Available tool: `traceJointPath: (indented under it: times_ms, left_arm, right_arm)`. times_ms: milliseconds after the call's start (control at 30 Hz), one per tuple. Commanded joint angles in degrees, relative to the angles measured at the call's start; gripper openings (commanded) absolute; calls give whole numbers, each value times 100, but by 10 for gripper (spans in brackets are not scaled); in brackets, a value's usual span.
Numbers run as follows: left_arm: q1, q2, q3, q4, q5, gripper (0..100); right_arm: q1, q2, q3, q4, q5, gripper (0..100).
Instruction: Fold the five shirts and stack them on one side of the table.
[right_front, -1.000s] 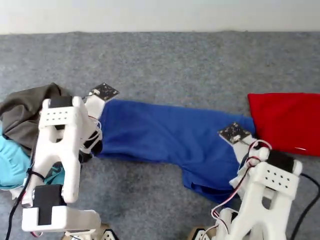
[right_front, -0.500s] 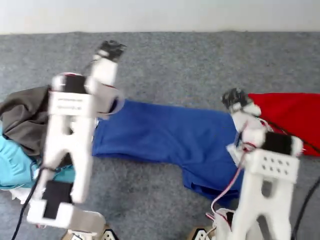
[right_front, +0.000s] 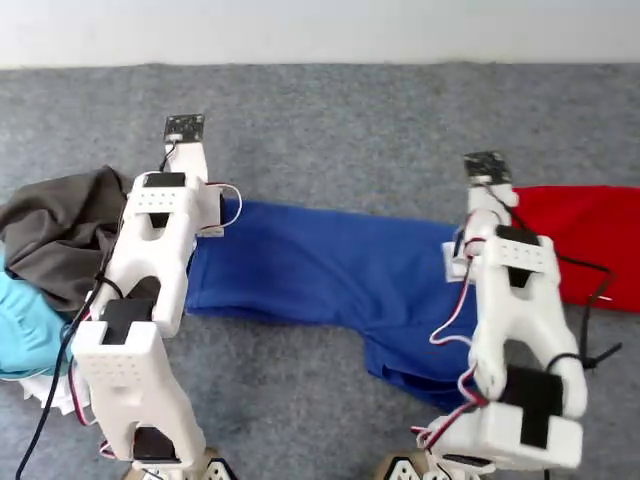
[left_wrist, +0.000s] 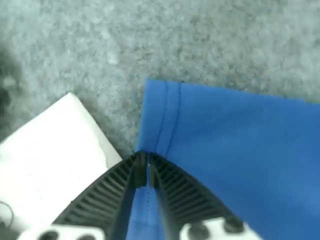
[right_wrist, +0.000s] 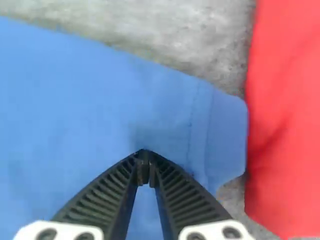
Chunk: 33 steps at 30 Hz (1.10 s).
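Observation:
A blue shirt (right_front: 330, 270) lies spread across the middle of the grey table. My left gripper (left_wrist: 142, 169) is shut on its hemmed side edge (left_wrist: 160, 120) close to a corner. In the high view that gripper (right_front: 208, 222) sits at the shirt's left end, mostly under the arm. My right gripper (right_wrist: 144, 169) is shut just over the blue shirt (right_wrist: 75, 100) near its other hemmed edge, beside the red shirt (right_wrist: 285, 100). From above, the right gripper (right_front: 458, 262) is at the blue shirt's right end, where the red shirt (right_front: 590, 240) lies folded.
A dark grey shirt (right_front: 60, 225) and a teal shirt (right_front: 22, 325) are heaped at the left edge of the table. Bare grey table (right_front: 350, 130) runs along the far side up to the white wall. Both arm bases stand at the near edge.
Both arms have swung away from the near edge, and their wrists now stand over the ends of the blue shirt. The blue shirt's outline looks unchanged.

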Motion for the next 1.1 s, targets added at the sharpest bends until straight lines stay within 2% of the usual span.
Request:
traceJointPath:
  times_ms: [0,167,300,400,567,633,733,800,933,1067]
  left_arm:
    - [18,-26,-215,-26,-563,13]
    - [-70,-97,-242,105,-923,13]
    - [141,-844,-716,1327,-1345,13]
    - [413,-1855,-760,1723,-1371,13]
    - [949,-2620,418,2084,-1345,13]
    - [1213,-2646,1332,1987,-1345,13]
    - [1178,-2541,2703,888,-1099,13]
    - [1046,-2356,3187,404,-1029,13]
    - [703,-1873,3099,563,-1011,13]
    - [378,-1547,2712,747,-1029,13]
  right_arm:
    - [189,163,-246,-365,-26,8]
    - [31,-57,-246,-347,-18,8]
    - [48,-769,-422,330,-18,8]
    - [66,-1376,-791,1270,-62,8]
    - [-163,-1578,-765,1464,-62,8]
    - [-268,-1323,-712,1297,-53,9]
    - [-207,-796,-695,769,-53,9]
    - [-4,-382,-712,356,-62,9]
    - [180,549,-712,-251,-35,9]
    - [207,1297,-844,-382,-26,9]
